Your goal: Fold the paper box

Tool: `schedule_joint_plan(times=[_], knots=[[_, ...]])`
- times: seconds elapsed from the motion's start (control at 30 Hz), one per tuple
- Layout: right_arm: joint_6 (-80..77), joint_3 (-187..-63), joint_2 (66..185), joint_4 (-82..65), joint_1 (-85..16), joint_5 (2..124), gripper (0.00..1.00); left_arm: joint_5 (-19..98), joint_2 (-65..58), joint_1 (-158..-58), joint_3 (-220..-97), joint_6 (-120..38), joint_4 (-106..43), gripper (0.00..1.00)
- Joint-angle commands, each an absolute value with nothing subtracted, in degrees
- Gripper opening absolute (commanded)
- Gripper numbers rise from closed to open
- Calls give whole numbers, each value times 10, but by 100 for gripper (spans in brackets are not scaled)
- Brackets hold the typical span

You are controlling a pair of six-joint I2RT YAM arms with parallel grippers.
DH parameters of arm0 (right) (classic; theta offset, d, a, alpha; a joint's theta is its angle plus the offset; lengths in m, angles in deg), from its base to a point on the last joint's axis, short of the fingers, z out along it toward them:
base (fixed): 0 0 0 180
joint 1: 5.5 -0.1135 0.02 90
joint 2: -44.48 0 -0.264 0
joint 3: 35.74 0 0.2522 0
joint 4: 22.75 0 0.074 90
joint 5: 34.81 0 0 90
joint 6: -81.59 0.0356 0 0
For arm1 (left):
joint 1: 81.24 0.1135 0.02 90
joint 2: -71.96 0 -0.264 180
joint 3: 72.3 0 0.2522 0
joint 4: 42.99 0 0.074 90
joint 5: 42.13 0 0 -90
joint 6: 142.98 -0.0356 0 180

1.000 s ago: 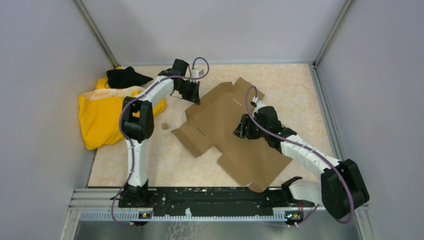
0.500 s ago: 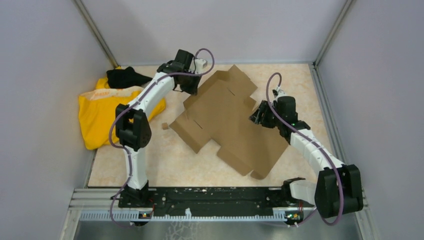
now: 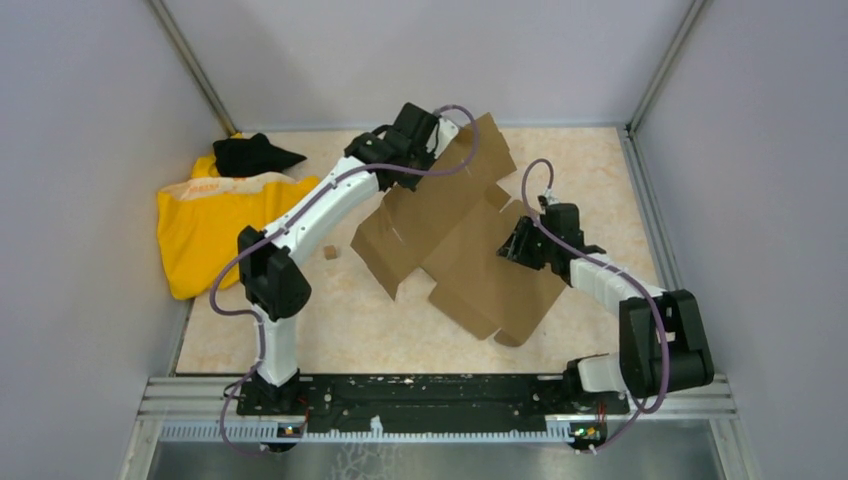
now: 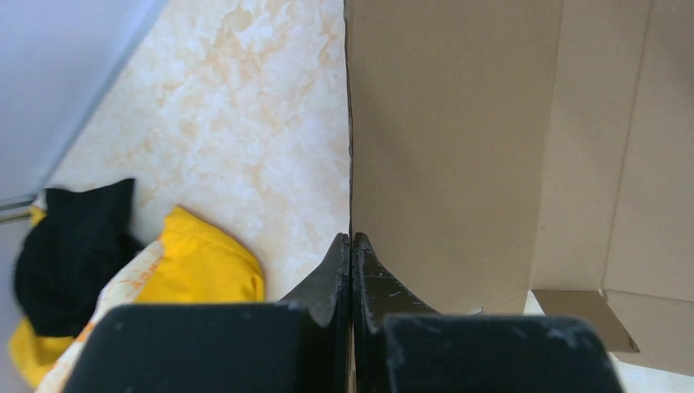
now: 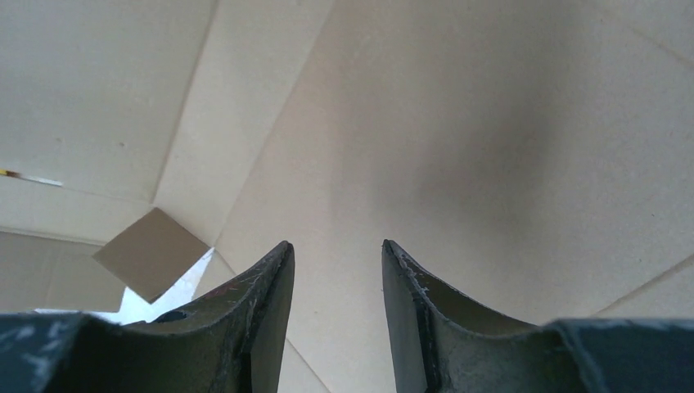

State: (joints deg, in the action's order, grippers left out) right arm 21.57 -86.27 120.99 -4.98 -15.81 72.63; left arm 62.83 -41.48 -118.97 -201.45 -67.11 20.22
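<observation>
Paper box (image 3: 462,252) now tilted, flap up.

Nothing legible anywhere. Only candidate: faint orange print (image 3: 204,186) on a pale band of the crumpled yellow cloth (image 3: 200,240), at nine o'clock in the overhead view. Too small and creased to make out letters. Also caught at seven o'clock in the left wrist view, blurred, likewise unreadable.

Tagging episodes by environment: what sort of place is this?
Probably a lab robot data-collection cell: plain grey walls box in a marble-pattern table; the left arm and right arm are bolted to a rail at its near edge; a paper box is the workpiece.
</observation>
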Motion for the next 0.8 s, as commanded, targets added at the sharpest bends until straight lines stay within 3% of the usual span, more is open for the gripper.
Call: schedule_joint_plan(times=[0.0, 0.47, 0.77], knots=[[235, -842, 1229, -120, -154, 721, 43, 746, -405, -1227, -2033, -709, 208, 0], [320, -754, 1299, -269, -212, 761, 42, 912, -404, -1326, -1968, -791, 139, 0], [340, -752, 1230, -241, -235, 768, 42, 952, -368, -1356, -1869, -801, 97, 0]])
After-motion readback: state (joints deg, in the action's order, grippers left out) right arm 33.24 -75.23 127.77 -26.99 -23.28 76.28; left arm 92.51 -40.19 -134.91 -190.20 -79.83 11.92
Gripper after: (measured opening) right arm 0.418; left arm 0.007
